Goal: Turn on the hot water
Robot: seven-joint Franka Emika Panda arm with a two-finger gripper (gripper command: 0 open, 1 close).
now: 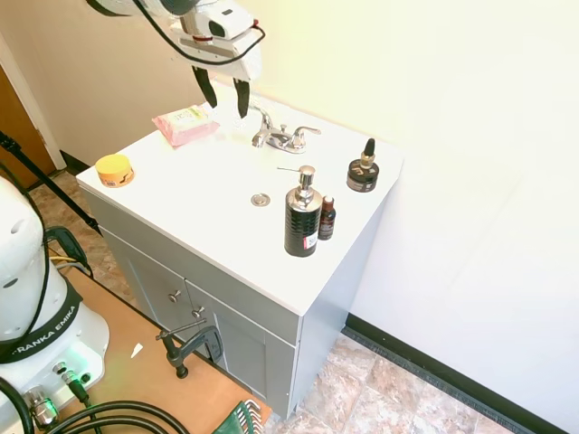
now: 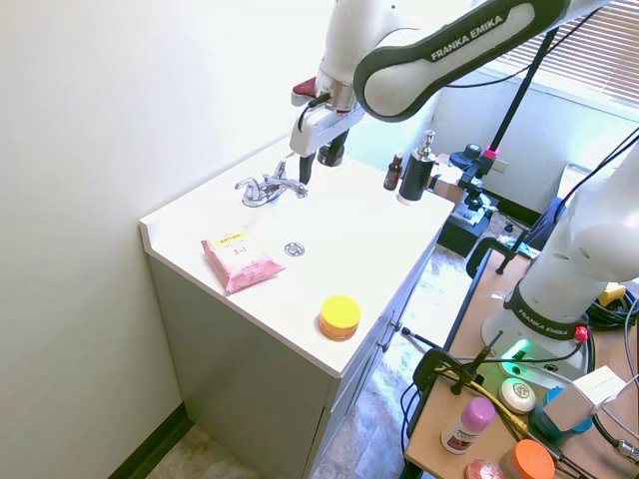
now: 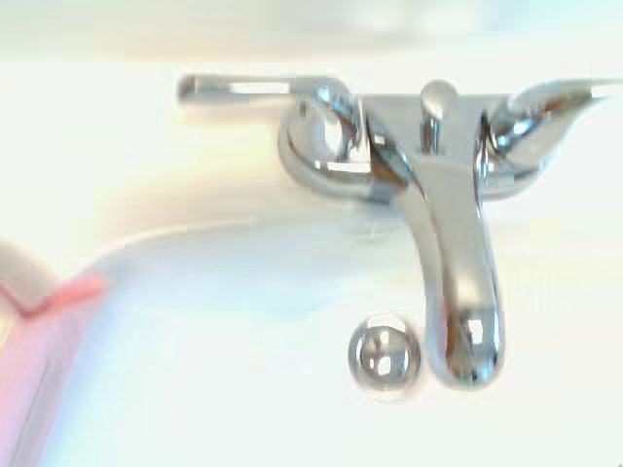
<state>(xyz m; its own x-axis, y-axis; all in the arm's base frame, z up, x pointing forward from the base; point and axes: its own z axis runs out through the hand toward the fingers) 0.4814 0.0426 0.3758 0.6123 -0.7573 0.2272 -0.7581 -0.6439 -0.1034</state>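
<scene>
Jaws spread, above faucet, pink packet beside

The wrist view was soft and overexposed, so the basin rim faded into white glare. In it the faucet lost the tip of one lever handle to the picture's edge, and the pink wipes pack showed only as a blurred corner, also cut off. No water could be made out anywhere. The print on the black soap dispenser and the small brown bottle just beside it was too small to read.
</scene>
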